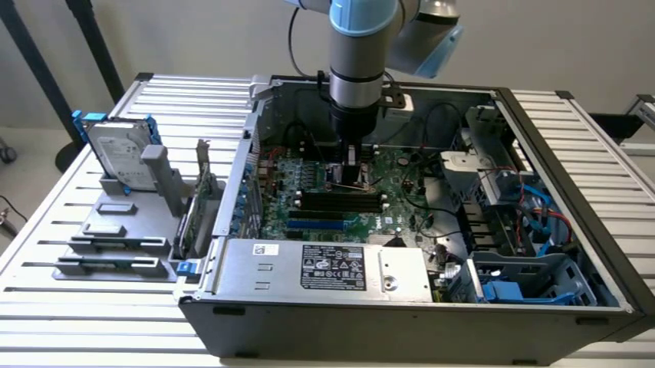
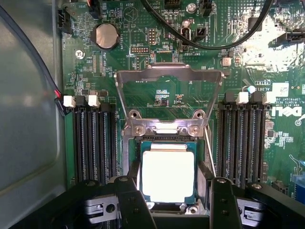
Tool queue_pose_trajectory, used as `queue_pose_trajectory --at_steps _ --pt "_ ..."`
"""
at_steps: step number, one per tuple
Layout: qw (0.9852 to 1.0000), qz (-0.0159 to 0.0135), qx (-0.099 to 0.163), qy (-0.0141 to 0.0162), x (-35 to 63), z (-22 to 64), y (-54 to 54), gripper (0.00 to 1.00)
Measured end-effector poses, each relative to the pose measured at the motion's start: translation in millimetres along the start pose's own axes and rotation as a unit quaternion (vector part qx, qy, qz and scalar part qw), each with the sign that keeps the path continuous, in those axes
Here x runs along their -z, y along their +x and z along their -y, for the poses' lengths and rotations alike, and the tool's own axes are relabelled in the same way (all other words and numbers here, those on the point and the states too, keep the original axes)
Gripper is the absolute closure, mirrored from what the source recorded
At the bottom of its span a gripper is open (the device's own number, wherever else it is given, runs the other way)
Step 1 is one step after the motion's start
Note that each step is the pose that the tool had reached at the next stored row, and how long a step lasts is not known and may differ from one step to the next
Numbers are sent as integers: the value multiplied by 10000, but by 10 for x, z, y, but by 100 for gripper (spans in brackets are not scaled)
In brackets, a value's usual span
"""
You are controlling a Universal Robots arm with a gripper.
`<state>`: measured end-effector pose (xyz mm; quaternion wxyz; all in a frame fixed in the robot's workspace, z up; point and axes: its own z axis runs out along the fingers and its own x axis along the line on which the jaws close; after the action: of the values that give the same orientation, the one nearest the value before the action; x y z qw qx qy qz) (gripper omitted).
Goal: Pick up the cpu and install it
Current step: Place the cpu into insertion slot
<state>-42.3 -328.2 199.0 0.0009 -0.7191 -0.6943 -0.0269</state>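
The cpu [image 2: 167, 175], a small flat square chip with a dull silver metal top and a thin darker rim, lies in or just over the black socket on the green motherboard [image 2: 267, 62]. It sits directly below the silver hinged retention frame [image 2: 169, 74], which stands swung open. My tool [image 2: 170, 205] straddles the chip. I cannot tell whether it is clamping the chip or merely standing around it.

I judge the chip light and quite stiff. Its smooth lid looks slippery, and its underside and the socket beneath are probably delicate. The sensible hold is on two opposite edges, kept level, never on the top face.

Room is tight. Rows of long black memory slots [image 2: 93, 138] flank the socket on both sides, the frame's hinge sits just beside the chip, and black cables [image 2: 214, 45] loop over the board beyond the frame.

In the exterior view my tool [image 1: 351, 172] reaches straight down into the open dark grey computer case [image 1: 409, 322], which lies on a white slatted desk [image 1: 61, 307]. A long grey labelled power-supply box [image 1: 317, 268] runs along the case's near edge. A silver hard drive in a blue bracket [image 1: 118, 153] stands outside the case at the exterior view's left, well apart.
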Motion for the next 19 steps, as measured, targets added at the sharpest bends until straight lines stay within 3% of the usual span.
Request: queue_pose_trajectory --at_steps 19 --pt "10000 25 2 -12 -18 5 14 45"
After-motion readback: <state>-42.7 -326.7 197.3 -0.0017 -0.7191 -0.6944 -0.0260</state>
